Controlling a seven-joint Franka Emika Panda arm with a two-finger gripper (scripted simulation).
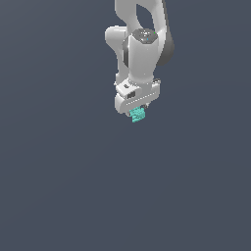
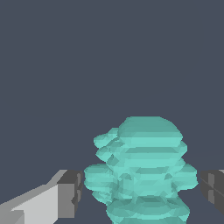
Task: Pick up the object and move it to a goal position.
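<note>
Gripper (image 1: 138,109) points down, object (image 1: 138,115) sits right under it between the fingers (image 2: 70,192). In wrist view a small gap shows each side, pads near but contact unclear, so can't tell if gripped. Object's long axis runs across the line between the fingers, ridges stacked across it.

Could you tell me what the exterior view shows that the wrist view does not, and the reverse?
Only the exterior view shows the white arm and the gripper's body, with the teal object poking out beneath it. Only the wrist view shows the object's stacked ridges close up, between the dark finger pads, with narrow gaps visible on either side. Both share the object, the gripper and a plain dark grey background.
</note>
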